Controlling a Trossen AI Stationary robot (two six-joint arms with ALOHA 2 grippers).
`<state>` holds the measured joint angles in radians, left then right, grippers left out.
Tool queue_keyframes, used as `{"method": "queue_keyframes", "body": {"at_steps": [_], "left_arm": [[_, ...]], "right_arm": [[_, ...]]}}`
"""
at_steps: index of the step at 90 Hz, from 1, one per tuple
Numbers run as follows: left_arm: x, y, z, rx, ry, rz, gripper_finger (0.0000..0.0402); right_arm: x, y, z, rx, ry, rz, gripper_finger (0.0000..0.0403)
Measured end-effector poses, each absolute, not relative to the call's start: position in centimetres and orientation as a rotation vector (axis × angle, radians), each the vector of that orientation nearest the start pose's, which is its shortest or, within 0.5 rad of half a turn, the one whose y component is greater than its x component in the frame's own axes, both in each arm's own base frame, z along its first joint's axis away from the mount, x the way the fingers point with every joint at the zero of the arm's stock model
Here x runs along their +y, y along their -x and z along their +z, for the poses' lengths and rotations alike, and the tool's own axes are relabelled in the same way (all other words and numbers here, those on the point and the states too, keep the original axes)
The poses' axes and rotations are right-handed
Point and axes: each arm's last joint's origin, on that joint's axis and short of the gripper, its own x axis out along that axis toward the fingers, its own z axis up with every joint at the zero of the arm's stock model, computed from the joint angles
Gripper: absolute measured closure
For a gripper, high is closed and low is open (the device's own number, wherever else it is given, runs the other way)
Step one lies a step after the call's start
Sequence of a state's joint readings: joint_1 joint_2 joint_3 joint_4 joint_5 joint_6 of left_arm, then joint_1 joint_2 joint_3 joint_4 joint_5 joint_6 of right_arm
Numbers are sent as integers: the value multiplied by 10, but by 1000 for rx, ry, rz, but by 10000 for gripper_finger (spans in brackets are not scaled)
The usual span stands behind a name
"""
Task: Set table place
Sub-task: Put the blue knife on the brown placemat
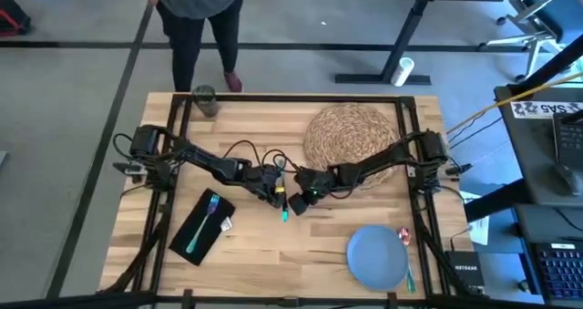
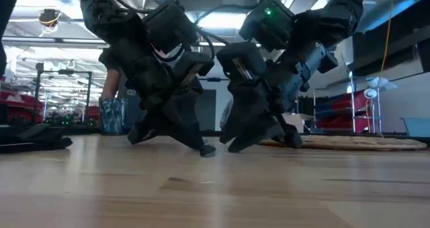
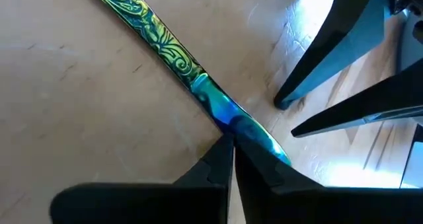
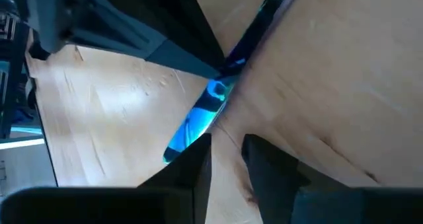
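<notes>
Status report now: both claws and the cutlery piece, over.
Left claw shut on iridescent knife, mid-table. Right claw open, at the knife's blue end. Placemat bare; plate at near right corner.

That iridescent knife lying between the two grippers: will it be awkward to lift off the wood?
Probably. The knife lies flat on the table, so fingers get little edge to catch. Its glossy surface looks slippery. It looks stiff, so it should not flex. The left gripper appears pinched at its blade; the right gripper is open.

Iridescent green-blue knife [image 3: 192, 78] laid on the wooden table [image 3: 79, 118], pinched by the left gripper [image 3: 232, 141], right gripper's fingers [image 3: 330, 45] seen beside.
</notes>
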<state>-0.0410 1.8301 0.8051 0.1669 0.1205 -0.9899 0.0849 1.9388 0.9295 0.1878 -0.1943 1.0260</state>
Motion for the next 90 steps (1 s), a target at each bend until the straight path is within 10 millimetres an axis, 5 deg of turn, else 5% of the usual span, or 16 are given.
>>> {"method": "queue_keyframes", "body": {"at_steps": [90], "left_arm": [[-20, -333, 106, 835, 855, 219, 402]], "right_arm": [[28, -360, 90, 855, -974, -98, 319]]}}
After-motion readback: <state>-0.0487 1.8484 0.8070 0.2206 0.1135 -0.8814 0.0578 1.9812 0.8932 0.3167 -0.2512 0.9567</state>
